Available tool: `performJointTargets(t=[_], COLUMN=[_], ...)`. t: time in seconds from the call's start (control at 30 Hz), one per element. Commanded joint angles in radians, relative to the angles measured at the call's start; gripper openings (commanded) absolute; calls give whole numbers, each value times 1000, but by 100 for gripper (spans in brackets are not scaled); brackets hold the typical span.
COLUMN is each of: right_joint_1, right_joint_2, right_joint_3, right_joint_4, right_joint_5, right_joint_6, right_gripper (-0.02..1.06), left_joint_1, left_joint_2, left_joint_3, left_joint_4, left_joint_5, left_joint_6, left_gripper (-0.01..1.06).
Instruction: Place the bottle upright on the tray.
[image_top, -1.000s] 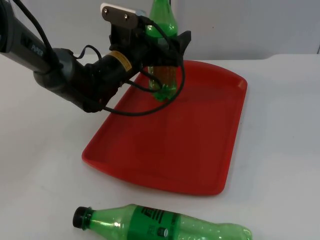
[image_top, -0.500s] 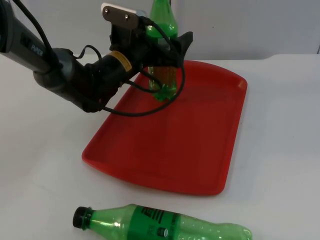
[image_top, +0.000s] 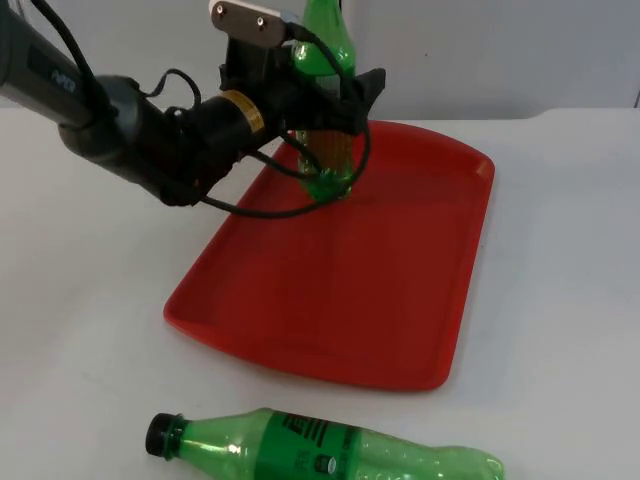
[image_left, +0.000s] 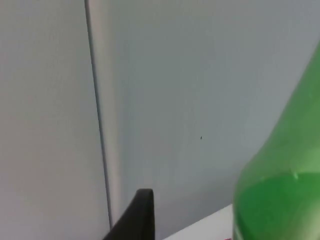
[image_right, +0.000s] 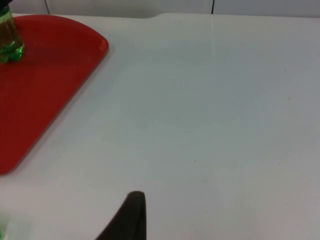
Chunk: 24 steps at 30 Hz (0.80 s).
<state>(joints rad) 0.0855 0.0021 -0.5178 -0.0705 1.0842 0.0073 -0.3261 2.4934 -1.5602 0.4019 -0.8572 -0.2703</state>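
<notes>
My left claw (image_top: 335, 100) is open around the upright bottle (image_top: 325, 60), base at the tray (image_top: 420, 280). I should back the claw away gently, without tipping the bottle.

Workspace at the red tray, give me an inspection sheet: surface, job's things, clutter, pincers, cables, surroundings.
Surface: white table top, nothing spilled.
Job's things: upright green bottle, base on the far corner of the red tray.
Clutter: second green bottle, capped, lying on its side on the table in front of the tray.
Pincers: left pincer open around the upright bottle's middle; right pincer waits above bare table beside the tray.
Cables: left arm's black cable loops across the upright bottle and over the tray.
Surroundings: grey partition wall behind the table.
</notes>
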Motion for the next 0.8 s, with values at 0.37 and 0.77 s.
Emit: performJointTargets(t=[0.37,0.77], right_joint_1=[-5,-5], right_joint_2=[-2,-2], right_joint_3=[2,2], right_joint_4=[2,2], right_joint_5=[-9,-9], right_joint_6=[4,4], right_gripper=[105,105], left_joint_1=[29,59], left_joint_2=[-60,-117], left_joint_3=[0,2], left_joint_4=[193,509], left_joint_5=[159,274], left_joint_6=[-181,-423], left_gripper=[105,105])
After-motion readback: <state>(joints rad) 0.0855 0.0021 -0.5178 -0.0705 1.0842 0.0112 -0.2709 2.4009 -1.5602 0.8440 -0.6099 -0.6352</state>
